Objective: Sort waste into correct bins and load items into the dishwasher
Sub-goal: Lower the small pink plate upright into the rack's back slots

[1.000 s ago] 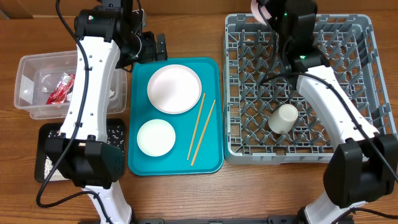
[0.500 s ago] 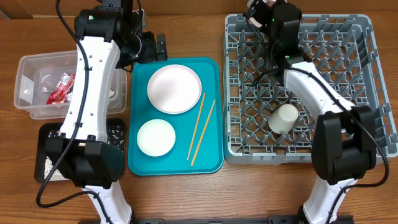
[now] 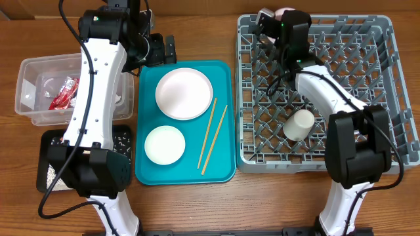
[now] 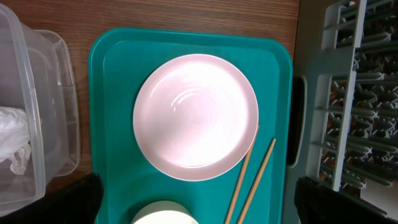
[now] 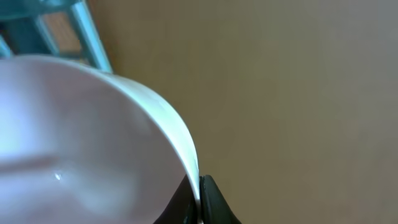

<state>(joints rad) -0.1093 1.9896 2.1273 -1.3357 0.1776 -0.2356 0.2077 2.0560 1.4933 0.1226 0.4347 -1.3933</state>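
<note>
My right gripper [image 3: 269, 17] [image 5: 200, 200] is shut on the rim of a pale-pink plate [image 5: 74, 143], held over the far left corner of the grey dishwasher rack [image 3: 367, 78]. Only a sliver of that plate [image 3: 283, 10] shows from overhead. A white cup [image 3: 299, 124] lies inside the rack. On the teal tray [image 3: 223, 167] rest a white plate [image 3: 184, 94] [image 4: 196, 118], a small white bowl [image 3: 165, 145] [image 4: 163, 216] and wooden chopsticks [image 3: 212, 134] [image 4: 252, 180]. My left gripper [image 3: 161, 48] [image 4: 199, 205] hovers open above the tray's far end, holding nothing.
A clear tub [image 3: 39, 69] at the left holds a red wrapper [image 3: 63, 92] and crumpled white waste [image 4: 12, 137]. A black tray [image 3: 49, 174] with beige crumbs sits in front of it, partly under my left arm. The rack's edge [image 4: 354, 93] borders the teal tray.
My right gripper has swung left with the pink plate, toward the rack's far left corner. The left arm and the things on the teal tray have stayed put.
</note>
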